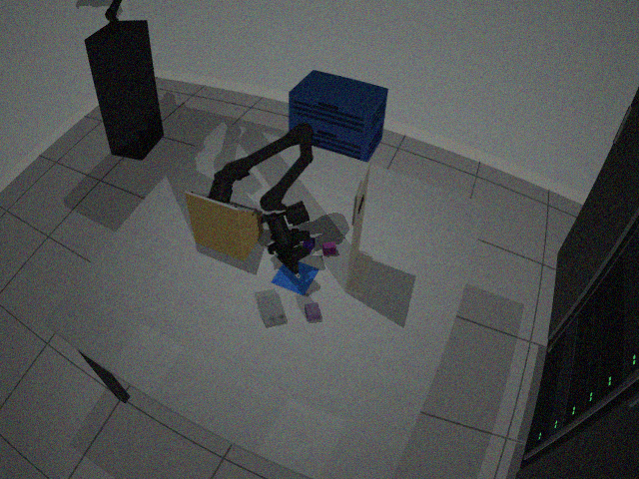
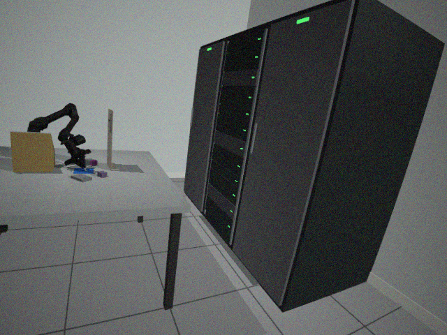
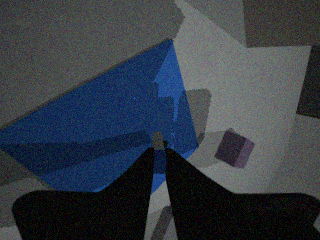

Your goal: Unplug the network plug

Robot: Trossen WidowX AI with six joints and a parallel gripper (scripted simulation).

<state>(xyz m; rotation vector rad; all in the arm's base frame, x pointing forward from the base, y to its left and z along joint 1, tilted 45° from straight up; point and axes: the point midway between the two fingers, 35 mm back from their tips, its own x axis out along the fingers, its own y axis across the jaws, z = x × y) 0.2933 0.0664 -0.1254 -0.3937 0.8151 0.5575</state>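
Note:
My gripper [image 1: 297, 271] [image 2: 84, 167] [image 3: 159, 153] points down and is shut on the plug. The plug [image 1: 298, 275] [image 3: 158, 140] is a small light grey piece at the fingertips, mostly hidden by the fingers. It is low over the blue marked square [image 1: 282, 280] [image 2: 77, 171] [image 3: 90, 110], near one corner of it in the wrist view. I cannot tell whether it touches the table. The upright panel [image 1: 355, 232] [image 2: 110, 144] stands to the right, apart from the gripper. The dark socket opening [image 1: 360, 204] is high on it.
A yellow-brown box [image 1: 222, 227] [image 2: 32, 151] stands left of the gripper. A lavender block [image 1: 313, 312] [image 2: 102, 174] [image 3: 234, 148] and a flat grey piece [image 1: 271, 307] [image 2: 81, 177] lie near the square. A magenta block [image 1: 328, 248] [image 2: 93, 162] and a dark blue block [image 1: 309, 243] are behind it.

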